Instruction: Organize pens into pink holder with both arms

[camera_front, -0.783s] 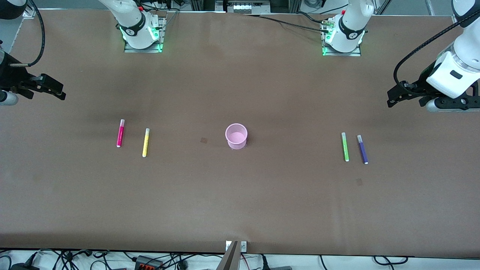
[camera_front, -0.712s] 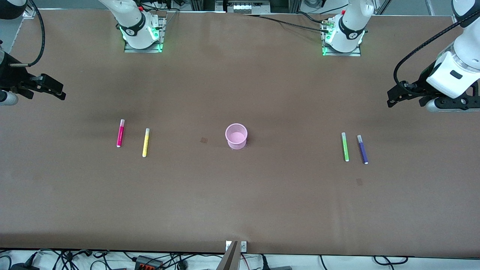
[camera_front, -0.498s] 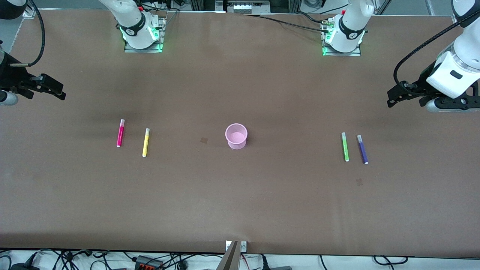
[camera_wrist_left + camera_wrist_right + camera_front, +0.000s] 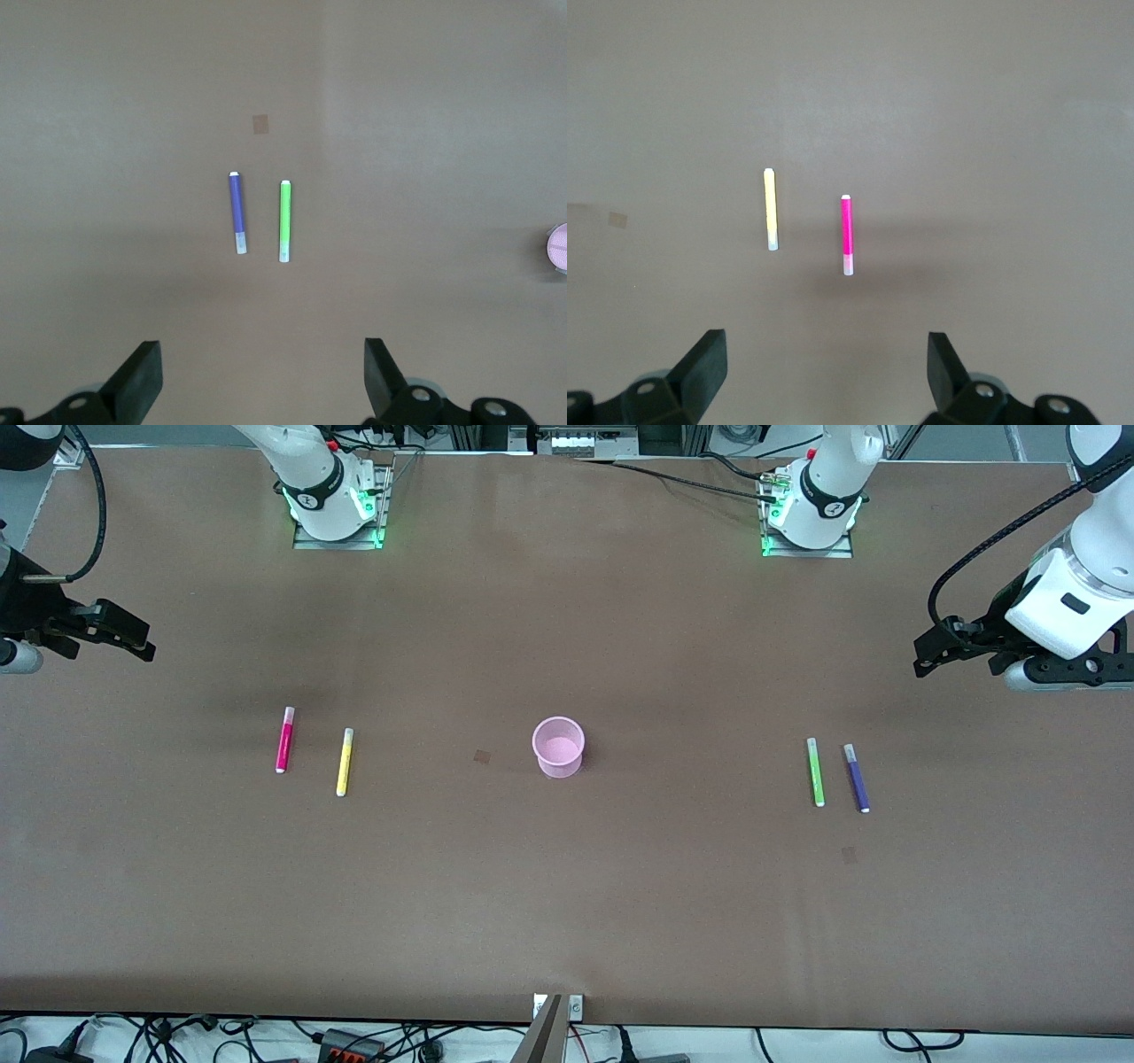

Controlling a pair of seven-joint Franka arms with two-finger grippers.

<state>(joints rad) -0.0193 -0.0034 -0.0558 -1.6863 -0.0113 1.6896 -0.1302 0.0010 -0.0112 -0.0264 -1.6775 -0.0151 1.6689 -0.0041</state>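
Observation:
The pink holder (image 4: 558, 748) stands upright and empty at the table's middle; its edge shows in the left wrist view (image 4: 559, 248). The magenta pen (image 4: 284, 740) and yellow pen (image 4: 344, 762) lie side by side toward the right arm's end, also in the right wrist view (image 4: 847, 235) (image 4: 770, 208). The light green pen (image 4: 815, 771) and purple pen (image 4: 857, 778) lie toward the left arm's end, also in the left wrist view (image 4: 284, 221) (image 4: 236, 212). My left gripper (image 4: 930, 657) (image 4: 263, 372) and right gripper (image 4: 133, 642) (image 4: 827, 367) hang open and empty above the table's ends, apart from the pens.
The arm bases (image 4: 337, 509) (image 4: 811, 514) stand along the table edge farthest from the front camera. Small dark square marks lie beside the holder (image 4: 481, 756) and nearer the front camera than the purple pen (image 4: 849, 855). Cables run along the front edge (image 4: 354, 1041).
The left arm has shifted very slightly. The pens, the holder and the right arm have not moved.

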